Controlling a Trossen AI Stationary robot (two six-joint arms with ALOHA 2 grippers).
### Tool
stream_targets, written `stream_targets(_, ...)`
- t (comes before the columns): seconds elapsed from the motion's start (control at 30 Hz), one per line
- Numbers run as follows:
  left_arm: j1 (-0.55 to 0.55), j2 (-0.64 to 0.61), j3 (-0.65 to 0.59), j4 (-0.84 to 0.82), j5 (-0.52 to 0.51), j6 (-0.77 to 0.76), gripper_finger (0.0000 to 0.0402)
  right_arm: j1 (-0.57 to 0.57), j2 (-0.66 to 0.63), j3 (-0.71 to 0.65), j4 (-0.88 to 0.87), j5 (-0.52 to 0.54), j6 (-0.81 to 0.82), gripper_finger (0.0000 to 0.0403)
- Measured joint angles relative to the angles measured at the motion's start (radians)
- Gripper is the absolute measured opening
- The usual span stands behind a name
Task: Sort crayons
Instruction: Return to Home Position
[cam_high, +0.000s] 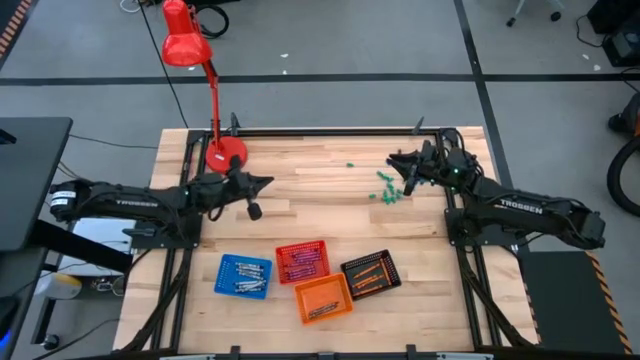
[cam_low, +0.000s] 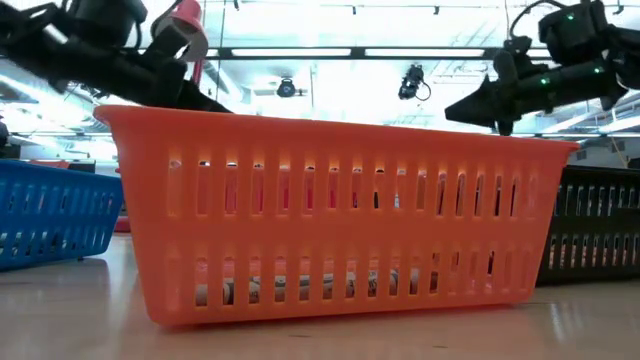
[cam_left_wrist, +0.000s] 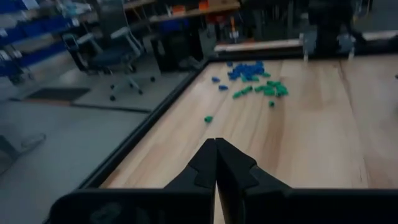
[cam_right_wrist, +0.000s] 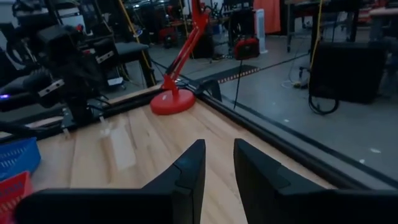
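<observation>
Largest of all, one pale wooden plank table (cam_high: 320, 205), smooth, with a black metal frame around it. At the far left edge, one red desk lamp (cam_high: 225, 154) with round base, thin arm and cone shade.

Two dark jointed arms, one at each side, both above the far half of the table. Left gripper (cam_high: 268, 181) close to the lamp base, pointing right, fingers pressed fully together, nothing between them. Right gripper (cam_high: 392, 158) at the far right, pointing left, fingers apart by a narrow gap, nothing held.

Along the near edge, four small rectangular plastic baskets with slotted walls: blue basket (cam_high: 219, 273) at left, red basket (cam_high: 301, 245), orange basket (cam_high: 349, 292) nearest, black basket (cam_high: 394, 267) at right. In the low view, the orange one across the front, hiding most of the table behind.

Inside all four, crayons (cam_high: 243, 279), short thin sticks lying flat: greyish in the blue, orange in the black; too small for counting.

Just near the right gripper, a loose scatter of tiny green and blue bits (cam_high: 385, 190), well apart from the baskets.
</observation>
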Motion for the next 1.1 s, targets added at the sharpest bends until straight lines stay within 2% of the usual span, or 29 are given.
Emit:
stream_targets(0.27,0.016,-0.006,-0.174,0.38,-0.036,0.027,0.0008,-0.004,-0.108,-0.089,0.004,0.038,0.067,0.0089)
stream_targets(0.47,0.063,-0.006,-0.248,0.492,-0.043,0.045,0.0011,-0.005,-0.146,-0.166,0.003,0.114,0.087,0.0089)
stream_targets(0.6,0.102,-0.005,-0.258,0.494,-0.047,0.024,0.0012,-0.005,-0.148,-0.198,-0.008,0.155,0.142,0.0089)
stream_targets(0.77,0.122,-0.004,-0.258,0.466,-0.048,0.01,0.0013,-0.005,-0.156,-0.197,0.053,0.109,0.161,0.0089)
stream_targets(1.1,0.122,-0.004,-0.258,0.429,-0.048,0.004,0.0013,-0.005,-0.154,-0.197,0.043,0.109,0.156,0.0089)
